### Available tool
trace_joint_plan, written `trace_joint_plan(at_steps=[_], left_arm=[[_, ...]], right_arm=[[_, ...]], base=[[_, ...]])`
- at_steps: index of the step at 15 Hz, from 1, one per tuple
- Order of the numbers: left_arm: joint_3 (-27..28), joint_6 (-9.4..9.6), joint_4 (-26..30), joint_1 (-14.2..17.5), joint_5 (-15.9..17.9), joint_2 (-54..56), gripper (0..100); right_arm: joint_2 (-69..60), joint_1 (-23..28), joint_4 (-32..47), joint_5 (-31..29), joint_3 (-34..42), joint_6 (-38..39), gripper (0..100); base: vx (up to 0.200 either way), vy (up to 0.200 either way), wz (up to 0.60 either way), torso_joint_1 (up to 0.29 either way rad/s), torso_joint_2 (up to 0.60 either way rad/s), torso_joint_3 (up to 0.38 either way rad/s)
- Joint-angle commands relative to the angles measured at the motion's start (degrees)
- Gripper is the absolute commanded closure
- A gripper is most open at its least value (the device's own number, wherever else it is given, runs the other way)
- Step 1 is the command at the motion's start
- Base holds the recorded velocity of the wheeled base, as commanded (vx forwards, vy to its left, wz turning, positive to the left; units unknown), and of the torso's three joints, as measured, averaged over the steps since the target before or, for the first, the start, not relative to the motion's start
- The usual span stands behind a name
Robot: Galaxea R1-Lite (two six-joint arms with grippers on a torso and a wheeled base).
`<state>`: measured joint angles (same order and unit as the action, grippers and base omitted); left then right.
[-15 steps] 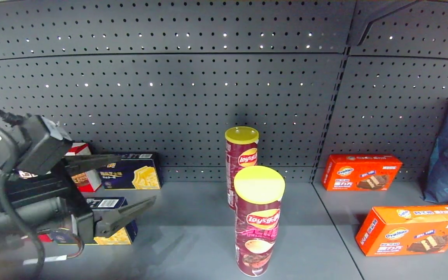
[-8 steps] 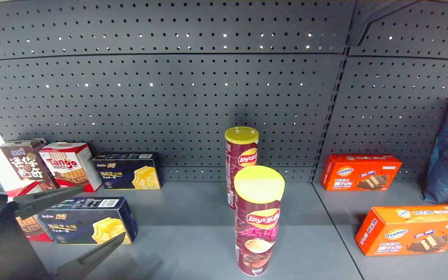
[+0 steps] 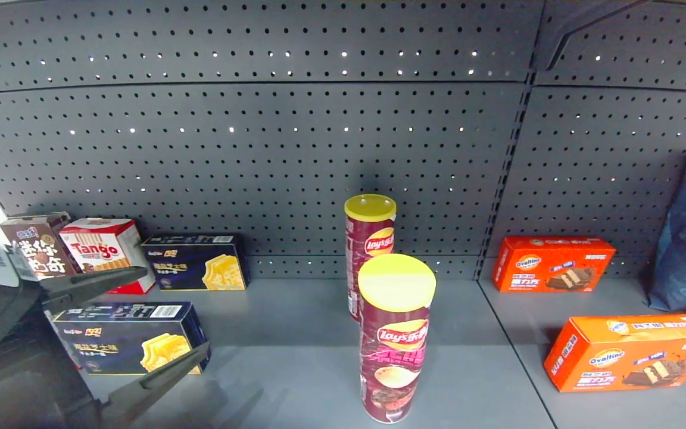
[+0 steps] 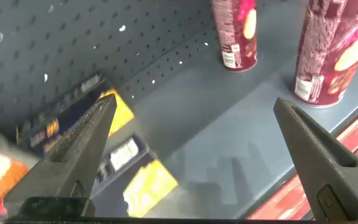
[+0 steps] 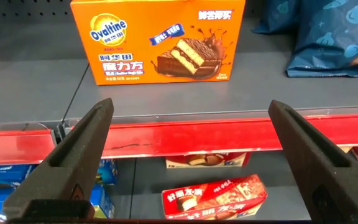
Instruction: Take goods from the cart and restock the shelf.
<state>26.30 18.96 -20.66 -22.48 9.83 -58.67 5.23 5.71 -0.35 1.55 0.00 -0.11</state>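
Pegboard (image 3: 259, 149) backs a part-stocked shelf (image 3: 295, 357); both grippers are spread wide and empty.

At the far left, the left gripper (image 3: 177, 308) is held wide open with nothing in it, just in front of the front blue box (image 3: 128, 339). That box's long axis runs along the shelf edge, and it is judged to be already placed. A straight pull back off the shelf edge is therefore what the next fetch from the cart would call for. Bare shelf is left between that box and the two upright cans (image 3: 396, 339), which are set one behind the other. More bare shelf lies between the cans and the orange boxes (image 3: 551, 262). The right gripper (image 5: 190, 104) is likewise wide and empty. It is held off the shelf front, facing the front orange box (image 5: 157, 40) across the red rail (image 5: 185, 134), well apart from it. The left arm is judged nearer the blue box, the right arm nearer the orange ones.
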Motion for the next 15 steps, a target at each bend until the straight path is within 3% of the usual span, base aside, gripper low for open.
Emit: trace_joint_plan(at_steps=[1, 2, 3, 4, 5, 7, 9, 11, 15], left_arm=[[-0.1, 0.2, -0.08, -0.9, -0.07, -2.59, 0], [-0.1, 0.2, 0.01, -0.9, -0.07, -2.59, 0], [-0.72, -0.76, -0.08, -0.81, 0.11, -2.59, 0], [-1.51, -0.85, -0.25, -0.81, 0.11, -2.59, 0], [-1.86, -0.94, -1.13, -0.72, 0.11, -2.59, 0], [-1.86, -1.29, -1.22, -0.46, 0.02, -2.59, 0], [-1.6, -1.29, -1.31, -0.37, 0.02, -2.76, 0], [-1.51, -1.38, -1.31, -0.28, 0.02, -2.94, 0], [-1.51, -2.26, -1.22, -0.2, -0.16, -3.11, 0]], right_arm=[[2.15, 0.1, -2.28, -0.49, -5.54, 0.29, 0], [2.86, 0.1, -2.46, -0.58, -6.68, 0.29, 0], [27.99, -0.96, -1.23, 1.88, -31.29, 4.5, 0], [29.4, -2.28, -1.32, 4.69, -34.19, 4.06, 0], [31.6, -5.53, -1.32, 9.61, -33.57, 0.64, 0], [35.11, -10.36, -1.58, 10.14, -29.88, -3.67, 0], [39.77, -20.21, -1.67, 9.79, -29.44, -5.34, 0], [45.04, -26.45, -3.87, 9.7, -29.88, -5.34, 0], [52.78, -32.07, -8.17, 9.53, -30.5, -5.08, 0]], base=[[0.0, 0.0, 0.0, 0.0, 0.0, 0.0], [0.0, 0.0, 0.0, 0.0, 0.0, 0.0], [0.0, 0.0, 0.0, 0.0, 0.0, 0.0], [0.0, 0.0, 0.0, 0.0, 0.0, 0.0], [0.0, 0.0, 0.0, 0.0, 0.0, 0.0], [0.0, 0.0, 0.0, 0.0, 0.0, 0.0], [0.0, 0.0, 0.0, 0.0, 0.0, 0.0], [0.0, 0.0, 0.0, 0.0, 0.0, 0.0], [0.0, 0.0, 0.0, 0.0, 0.0, 0.0]])
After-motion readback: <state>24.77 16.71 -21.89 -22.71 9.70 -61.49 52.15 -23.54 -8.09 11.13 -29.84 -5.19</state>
